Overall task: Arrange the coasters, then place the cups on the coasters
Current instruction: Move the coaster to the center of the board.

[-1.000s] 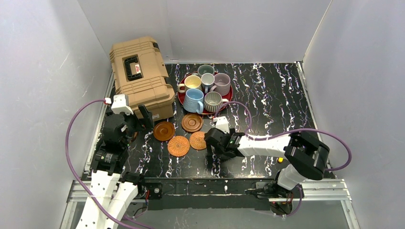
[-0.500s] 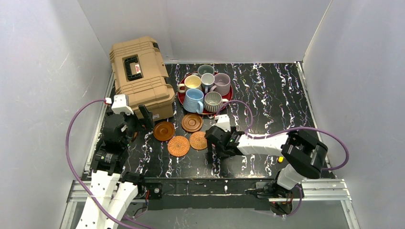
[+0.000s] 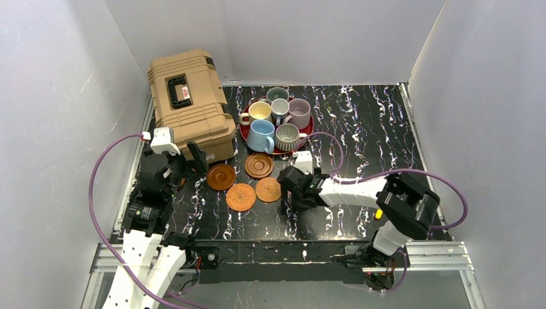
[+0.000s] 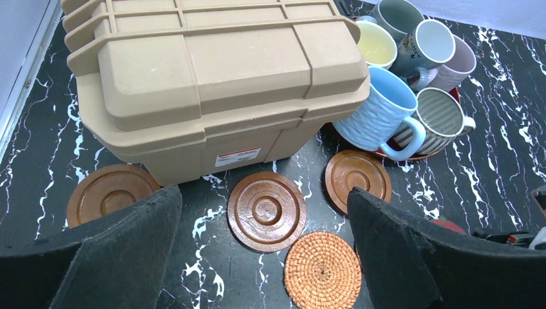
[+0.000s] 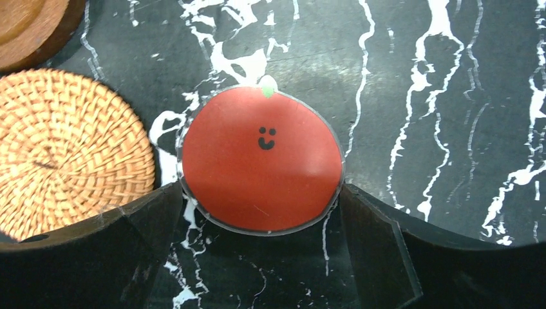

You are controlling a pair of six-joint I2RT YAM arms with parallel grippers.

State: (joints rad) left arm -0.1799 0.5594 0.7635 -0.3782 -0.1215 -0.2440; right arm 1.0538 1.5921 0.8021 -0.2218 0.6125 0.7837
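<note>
Thin pinkish-red round glossy coaster (image 5: 261, 158), smiley face, flat on black marbled counter (image 5: 438, 77), just right of orange woven coaster (image 5: 71, 148). Your right fingers (image 5: 386, 244) spread wide astride it, empty; left fingers (image 4: 412, 251) released too. Likely light, stiff, slick: pinch opposite rim edges, low.

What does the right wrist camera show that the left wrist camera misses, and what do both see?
Only the right wrist: the smiley face on the round pinkish-red coaster, at the mouth of its open tool. Only the left wrist: the tan plastic case and six ceramic mugs. Both: the black white-veined tabletop, an orange woven coaster and a dark brown wooden coaster.
</note>
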